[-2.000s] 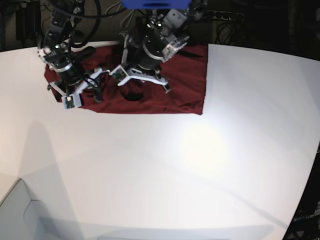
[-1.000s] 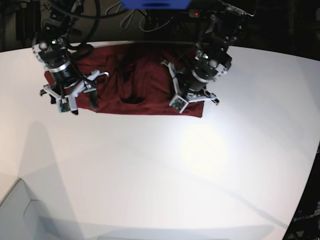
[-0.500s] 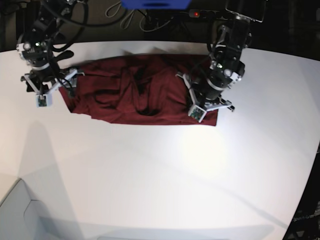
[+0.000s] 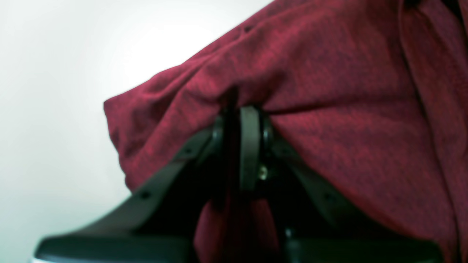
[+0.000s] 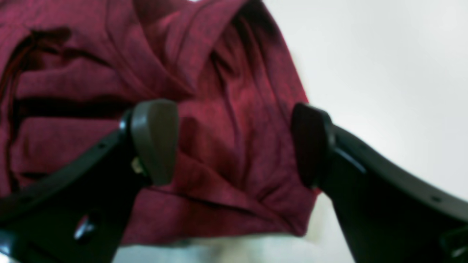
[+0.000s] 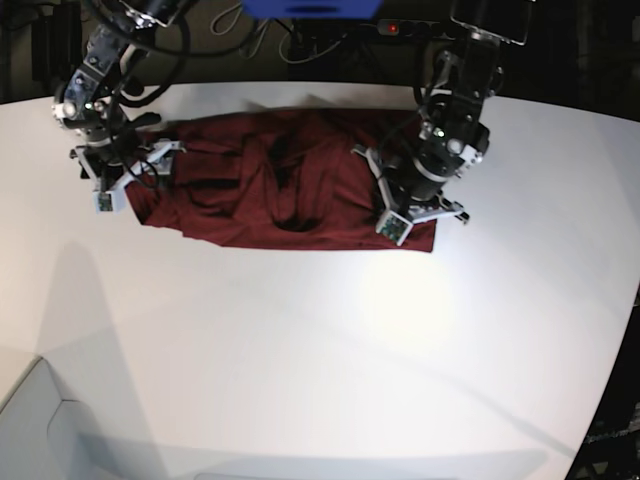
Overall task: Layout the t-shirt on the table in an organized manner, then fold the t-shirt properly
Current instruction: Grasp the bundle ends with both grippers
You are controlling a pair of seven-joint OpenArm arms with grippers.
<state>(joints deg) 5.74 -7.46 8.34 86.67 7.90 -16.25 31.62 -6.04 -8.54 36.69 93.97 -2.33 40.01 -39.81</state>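
The dark red t-shirt lies wrinkled and stretched sideways across the far part of the white table. My left gripper is at the shirt's right front corner. In the left wrist view it is shut on a fold of the shirt, which drapes over the fingers. My right gripper is at the shirt's left end. In the right wrist view it is open, its jaws wide apart just above the bunched edge of the shirt, holding nothing.
Dark cables and equipment sit behind the table's far edge. A grey box corner shows at the front left. The table's curved edge runs down the right side.
The shirt was pulled toward the front. In the last half second my right gripper moved right, back over the shirt's left end. My left arm barely moved.
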